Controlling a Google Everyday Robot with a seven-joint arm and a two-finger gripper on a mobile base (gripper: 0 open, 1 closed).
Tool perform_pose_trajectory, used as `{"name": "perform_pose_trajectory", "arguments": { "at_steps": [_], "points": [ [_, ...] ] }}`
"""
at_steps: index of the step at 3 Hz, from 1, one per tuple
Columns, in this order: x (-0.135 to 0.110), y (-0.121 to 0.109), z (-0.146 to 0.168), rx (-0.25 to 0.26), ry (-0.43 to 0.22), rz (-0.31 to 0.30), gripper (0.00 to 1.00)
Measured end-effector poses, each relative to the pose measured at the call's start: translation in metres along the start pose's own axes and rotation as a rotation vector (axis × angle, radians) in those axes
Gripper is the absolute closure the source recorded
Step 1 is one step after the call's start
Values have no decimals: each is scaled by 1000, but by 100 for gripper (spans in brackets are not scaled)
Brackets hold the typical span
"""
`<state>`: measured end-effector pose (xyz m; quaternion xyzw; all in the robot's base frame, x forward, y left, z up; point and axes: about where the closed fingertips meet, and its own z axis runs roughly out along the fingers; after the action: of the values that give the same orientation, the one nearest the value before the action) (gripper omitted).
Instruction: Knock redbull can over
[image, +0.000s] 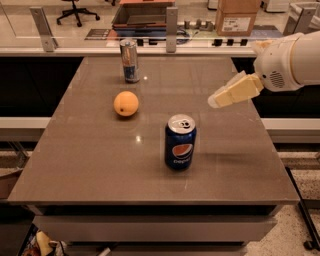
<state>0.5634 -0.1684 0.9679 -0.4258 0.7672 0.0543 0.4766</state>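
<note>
We look down on a wide grey-brown table (100, 170) that fills most of the view, its smooth top catching small glints of light. Beyond its far edge we see a low rail with upright metal posts (171, 29), and behind that a floor with a cardboard box (238, 16) and an office chair (75, 9). From the right edge a bulky white arm (290, 60) reaches in above the table's right side. At its end is the gripper (217, 100), cream in colour and pointing left and slightly down. Its two fingers are wide open, and they hold nothing. It hangs in the air over the right half of the table, touching none of the things there. Nearest to us, around the middle of the table, a dark-blue Pepsi can (180, 142) stands upright, below and to the left of the gripper and apart from it. Further back and to the left an orange (125, 103) rests on the surface. Behind the orange, near the far edge, the redbull can (129, 61) stands upright. It is slim, silver and blue, and well apart from the gripper.
</note>
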Motion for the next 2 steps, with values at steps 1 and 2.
{"name": "perform_pose_trajectory", "arguments": {
  "at_steps": [1, 2],
  "points": [
    [-20, -11, 25, 9, -66, -4, 0],
    [-20, -11, 25, 8, -66, -4, 0]
  ]
}}
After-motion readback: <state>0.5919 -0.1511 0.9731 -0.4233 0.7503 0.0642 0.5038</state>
